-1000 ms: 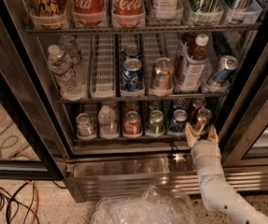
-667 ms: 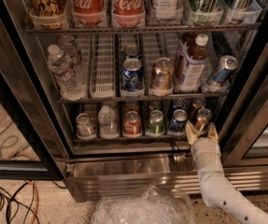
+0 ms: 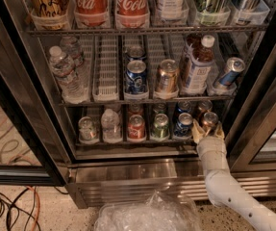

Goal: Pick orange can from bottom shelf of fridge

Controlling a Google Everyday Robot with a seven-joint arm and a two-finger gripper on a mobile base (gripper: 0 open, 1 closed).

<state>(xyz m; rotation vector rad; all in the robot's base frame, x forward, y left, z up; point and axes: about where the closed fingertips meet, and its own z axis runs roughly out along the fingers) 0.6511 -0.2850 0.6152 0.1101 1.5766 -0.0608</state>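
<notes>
The fridge [image 3: 128, 173] stands open in front of me, with a steel base panel. Its bottom shelf [image 3: 128, 143] is a wire rack holding a row of small cans. The orange can [image 3: 208, 120], copper-orange with a silver top, stands upright at the right end of that row. My gripper [image 3: 207, 130] sits at the shelf's front edge, right at the orange can and around its lower part. The white arm runs down to the lower right.
Left of the orange can stand a blue can [image 3: 182, 124], a green can [image 3: 160, 126], a red can [image 3: 136, 127], a small bottle [image 3: 110, 125] and a silver can [image 3: 87, 128]. The black door frame [image 3: 257, 114] is close on the right. A crumpled plastic bag [image 3: 147, 215] and cables [image 3: 7, 206] lie on the floor.
</notes>
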